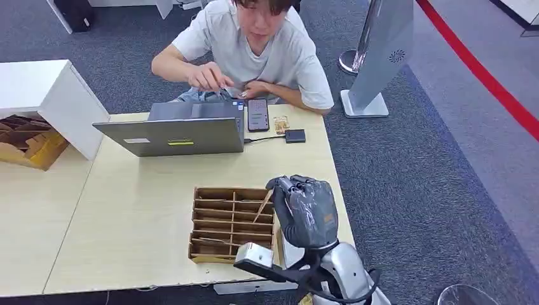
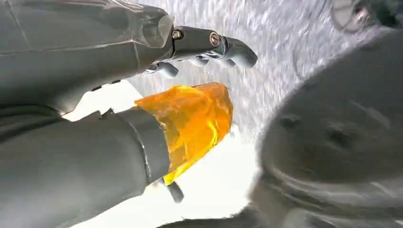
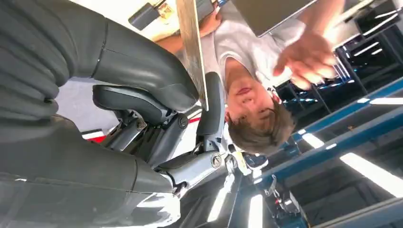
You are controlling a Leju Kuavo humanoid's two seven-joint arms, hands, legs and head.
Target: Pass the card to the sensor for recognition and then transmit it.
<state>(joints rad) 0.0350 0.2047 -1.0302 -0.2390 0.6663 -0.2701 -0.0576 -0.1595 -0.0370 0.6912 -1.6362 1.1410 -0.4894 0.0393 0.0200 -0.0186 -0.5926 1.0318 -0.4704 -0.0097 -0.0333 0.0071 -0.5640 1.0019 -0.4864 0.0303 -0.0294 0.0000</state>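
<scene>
My right hand [image 1: 306, 210] hangs over the right end of a wooden compartment tray [image 1: 219, 190] near the table's front edge. It pinches a thin wooden card [image 1: 262, 207], which slants down over the tray. In the right wrist view the card [image 3: 192, 52] sits edge-on between the thumb [image 3: 142, 66] and a dark finger. A small black sensor box [image 1: 295, 135] lies at the table's far right, cabled to a grey laptop [image 1: 178, 130]. My left hand [image 2: 157, 95] hangs low with an orange-wrapped thumb; its fingers are apart and hold nothing.
A person sits behind the table's far edge, hands near a phone [image 1: 258, 114] beside the laptop. A white stand [image 1: 375, 63] rises on the carpet to the right. At the left are a white table [image 1: 38, 89] and a cardboard box [image 1: 25, 143].
</scene>
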